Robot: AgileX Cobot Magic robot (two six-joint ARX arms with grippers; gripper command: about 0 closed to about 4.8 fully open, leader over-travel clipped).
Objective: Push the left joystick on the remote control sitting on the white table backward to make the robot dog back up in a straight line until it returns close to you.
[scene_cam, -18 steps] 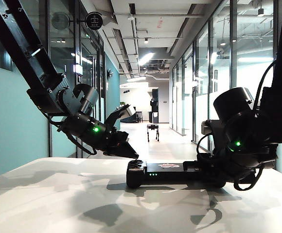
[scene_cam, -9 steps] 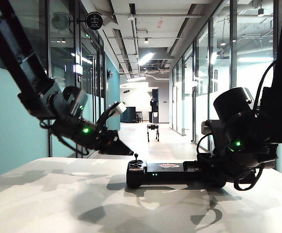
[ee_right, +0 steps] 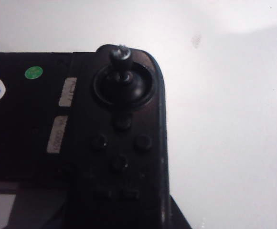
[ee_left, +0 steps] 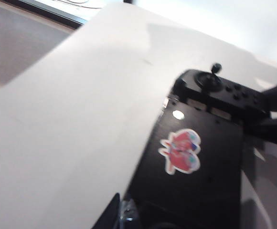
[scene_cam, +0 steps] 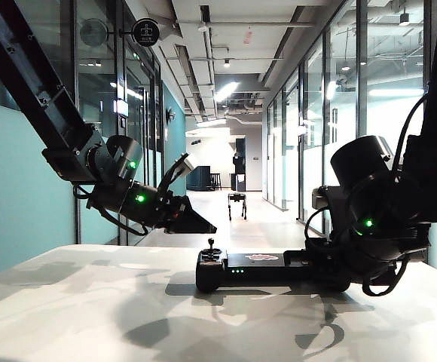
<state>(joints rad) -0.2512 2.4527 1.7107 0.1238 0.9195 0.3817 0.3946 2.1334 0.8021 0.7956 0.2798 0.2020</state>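
The left pincer hangs in the air above the white surface, over its left half and clear of everything on it. Its dark tips point toward the controller and lie close together; whether they are fully clenched cannot be told from these views, and nothing is seen between them. In the left wrist view only a sliver of one fingertip shows at the frame's edge.

Just right of that pincer, near the middle of the surface, the remote control lies flat, its long side running across the exterior view. The left joystick stands upright on the controller's left end, untouched, with open air between its knob and the pincer tips. Small green lights glow on the controller's near face, and a pale pinkish logo sits on its top. The left wrist view shows the same sticker in red and blue.

Beyond the surface's far edge, well down the corridor floor, the robot dog stands on its four legs, small and distant.

On the right, the right pincer is down at the controller's right end. Its fingertips are hidden, so I cannot tell whether it grips the body. The right wrist view looks down on a stick and round buttons.
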